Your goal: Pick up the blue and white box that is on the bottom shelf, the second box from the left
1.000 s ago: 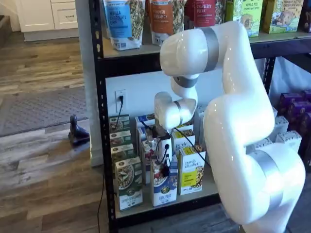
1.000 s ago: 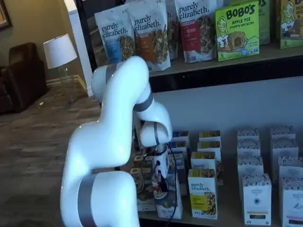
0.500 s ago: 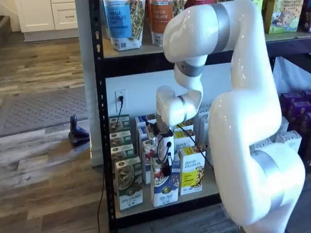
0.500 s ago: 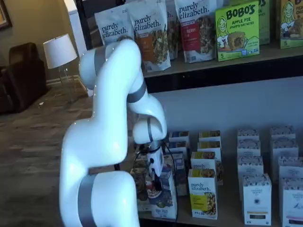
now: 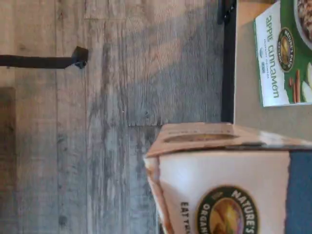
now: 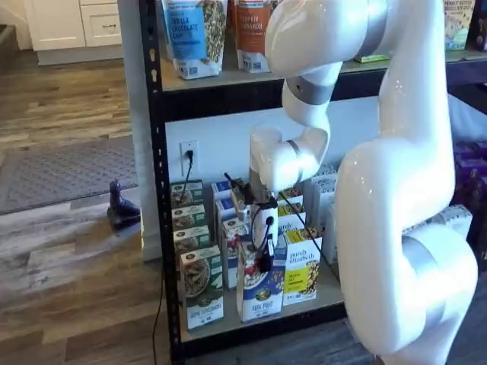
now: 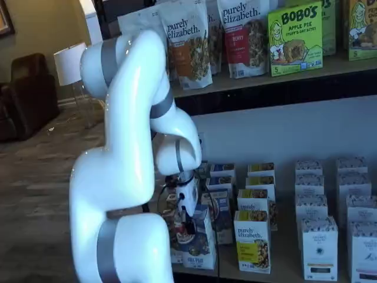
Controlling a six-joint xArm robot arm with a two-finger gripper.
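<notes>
Wrist view, closest in, has the blue and white box (image 5: 229, 190) at the lower right of the frame, its far end cut off, over wood floor with the green carton (image 5: 285, 51) lying on the bottom shelf (image 5: 246, 109) beyond. Both shelf views show the claw (image 6: 264, 262) clamped on that box, upright, long axis vertical, tipped slightly, at the shelf's front edge beside the yellow carton (image 6: 301, 275). Fingertips are hard to make out.
</notes>
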